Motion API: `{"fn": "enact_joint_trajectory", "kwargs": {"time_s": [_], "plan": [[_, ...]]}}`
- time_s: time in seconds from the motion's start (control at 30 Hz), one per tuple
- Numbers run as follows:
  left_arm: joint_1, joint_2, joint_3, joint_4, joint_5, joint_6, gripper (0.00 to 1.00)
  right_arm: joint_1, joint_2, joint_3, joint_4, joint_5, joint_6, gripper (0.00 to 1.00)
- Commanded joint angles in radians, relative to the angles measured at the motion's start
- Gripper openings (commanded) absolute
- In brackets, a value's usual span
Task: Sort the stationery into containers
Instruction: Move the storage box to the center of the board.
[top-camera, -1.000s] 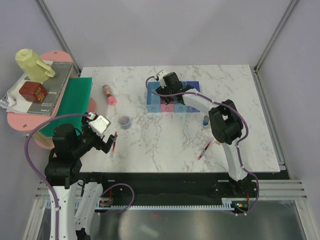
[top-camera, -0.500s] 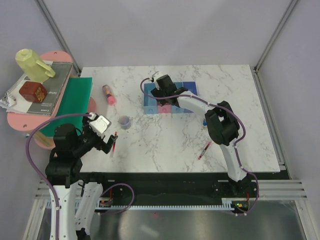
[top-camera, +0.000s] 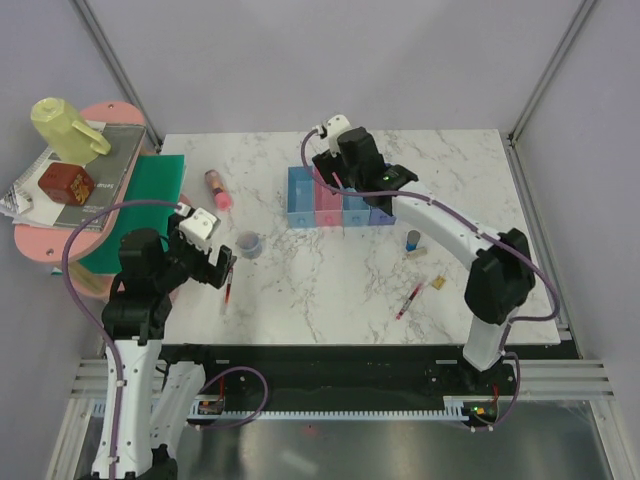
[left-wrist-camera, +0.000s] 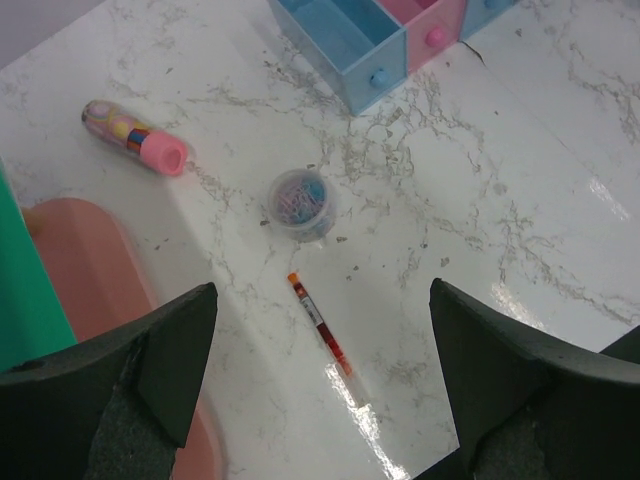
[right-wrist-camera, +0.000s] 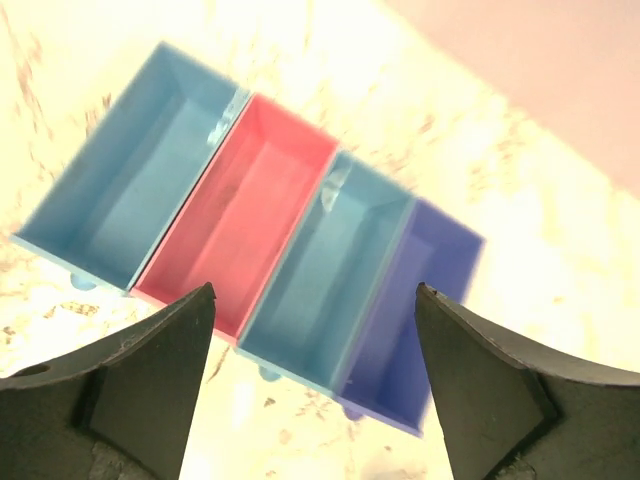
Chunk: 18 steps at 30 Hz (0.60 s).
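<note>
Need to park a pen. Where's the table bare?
Bare: the middle, between clear tub and right-hand pen, nearer than the bins; also far right, beyond the violet bin. Crowded: glue stick, clear tub, left-hand pen at left; blue piece, tan block at right.

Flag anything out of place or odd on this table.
Nothing spilled or broken. The four bins look empty, while the stationery lies scattered on the table: glue stick on its side, clear tub and one red pen at left; second red pen, tan block and blue piece at right.
</note>
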Motion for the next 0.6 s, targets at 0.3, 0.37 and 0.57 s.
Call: {"fn": "enact_joint_trajectory", "kwargs": {"time_s": [0.3,0.37,0.57], "plan": [[-0.055,0.291,0.001,0.339,-0.242,-0.291,0.88,0.005,-0.358,-0.241,0.056,0.202,-0.213,0.98],[-0.081,0.346,0.015,0.356,-0.264,-0.303,0.89,0.006,-0.384,-0.281,0.059,0.19,-0.262,0.98],[-0.152,0.452,0.044,0.436,-0.302,-0.356,0.9,0.005,-0.448,-0.329,0.047,0.228,-0.347,0.98]]}}
